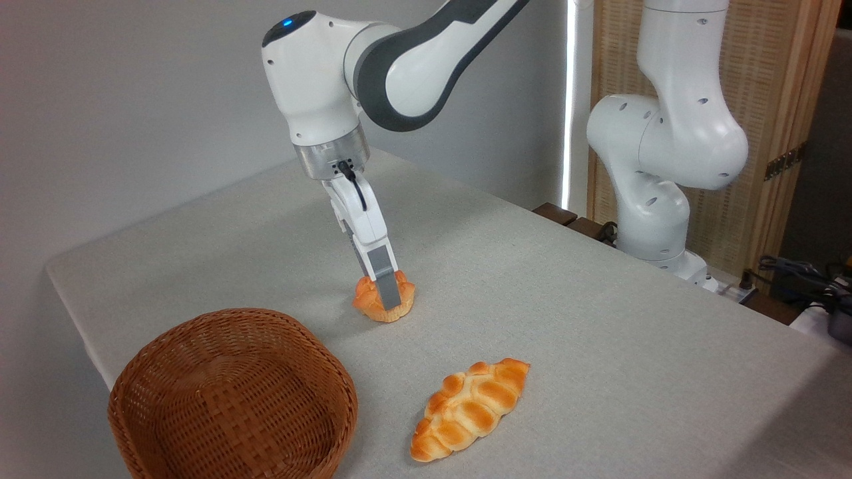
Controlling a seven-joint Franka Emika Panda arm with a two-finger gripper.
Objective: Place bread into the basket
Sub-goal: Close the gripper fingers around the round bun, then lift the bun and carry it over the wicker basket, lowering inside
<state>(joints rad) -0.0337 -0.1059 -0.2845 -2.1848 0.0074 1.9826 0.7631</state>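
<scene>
The bread (403, 301), a small golden-orange bun with a knobbly top, sits on the grey table near the middle. My gripper (386, 293) reaches steeply down onto it. The near grey finger (384, 279) stands in front of the bun, while the far finger is hidden behind the bun. The jaws are open around the bun, whose base still appears to touch the tabletop. The basket (233, 392), round, brown and woven with low sides, stands empty at the front left, a short way from the bun.
A longer braided oval loaf (469, 407) lies at the front, right of the basket. The arm's white base (655, 199) rises at the back right edge of the table (599, 319). Cables and dark gear (805, 279) sit at the far right.
</scene>
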